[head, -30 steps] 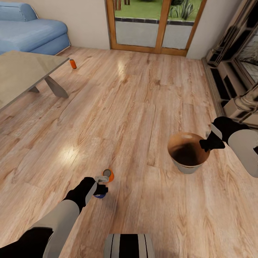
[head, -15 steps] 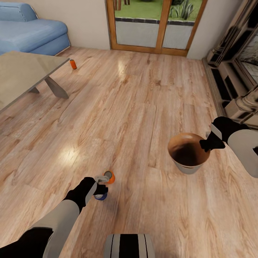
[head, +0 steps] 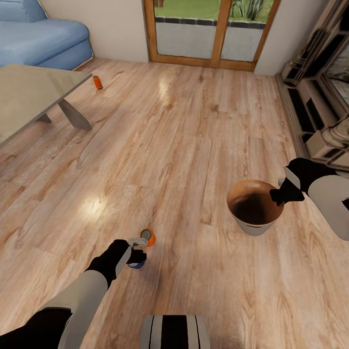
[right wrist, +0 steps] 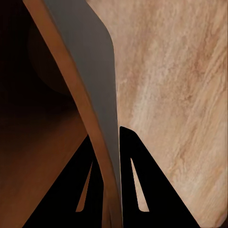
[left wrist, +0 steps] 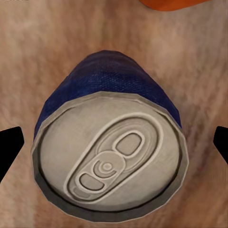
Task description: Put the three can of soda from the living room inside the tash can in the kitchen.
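Observation:
A dark blue can of soda point(head: 137, 263) point(left wrist: 111, 166) stands upright on the wood floor, grey top up. My left gripper point(head: 136, 253) point(left wrist: 114, 145) hovers right over it, open, with a black fingertip point(left wrist: 9, 151) well off each side of the can. An orange can point(head: 148, 237) point(left wrist: 173, 4) stands just beyond the blue one. A second orange can point(head: 98, 82) stands far off by the table's corner. The tash can point(head: 254, 206), grey outside and brown inside, hangs from my right gripper point(head: 281, 195) point(right wrist: 111, 137), which is shut on its rim wall point(right wrist: 90, 71).
A low grey table point(head: 34, 97) fills the left, with a blue sofa point(head: 43, 39) behind it. Wood-framed glass doors point(head: 213, 29) stand at the back and a fireplace surround point(head: 320, 97) runs along the right. Open wood floor point(head: 184, 135) lies between.
The whole view has shifted a little, with far things sliding upward, so the camera moved. Both grippers, the cans and the tash can keep their places.

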Robot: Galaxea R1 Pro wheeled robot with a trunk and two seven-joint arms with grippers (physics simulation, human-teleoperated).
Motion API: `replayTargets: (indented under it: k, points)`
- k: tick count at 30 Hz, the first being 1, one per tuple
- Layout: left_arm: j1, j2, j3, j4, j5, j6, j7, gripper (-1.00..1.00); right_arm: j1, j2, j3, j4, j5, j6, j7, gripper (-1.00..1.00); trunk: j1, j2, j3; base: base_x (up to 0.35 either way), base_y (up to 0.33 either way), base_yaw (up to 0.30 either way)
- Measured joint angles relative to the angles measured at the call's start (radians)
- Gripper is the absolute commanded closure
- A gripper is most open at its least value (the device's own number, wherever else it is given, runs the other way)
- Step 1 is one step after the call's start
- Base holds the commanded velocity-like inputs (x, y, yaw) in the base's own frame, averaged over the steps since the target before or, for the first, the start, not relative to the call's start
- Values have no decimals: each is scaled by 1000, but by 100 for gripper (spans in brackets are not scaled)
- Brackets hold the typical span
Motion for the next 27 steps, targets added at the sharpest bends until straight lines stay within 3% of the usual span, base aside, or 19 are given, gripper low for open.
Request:
replayTargets:
  k: [13, 27]
  points:
    - [0, -1, 0, -11, 1, 1, -4, 100, 0, 0, -2, 0, -2, 0, 0, 100, 0, 0, 0, 0, 0, 0]
    - [-1, -4, 0, -1, -4, 10, -1, 100, 2, 0, -2, 0, -3, 0, 1, 100, -5, 3, 46, 0, 0, 0]
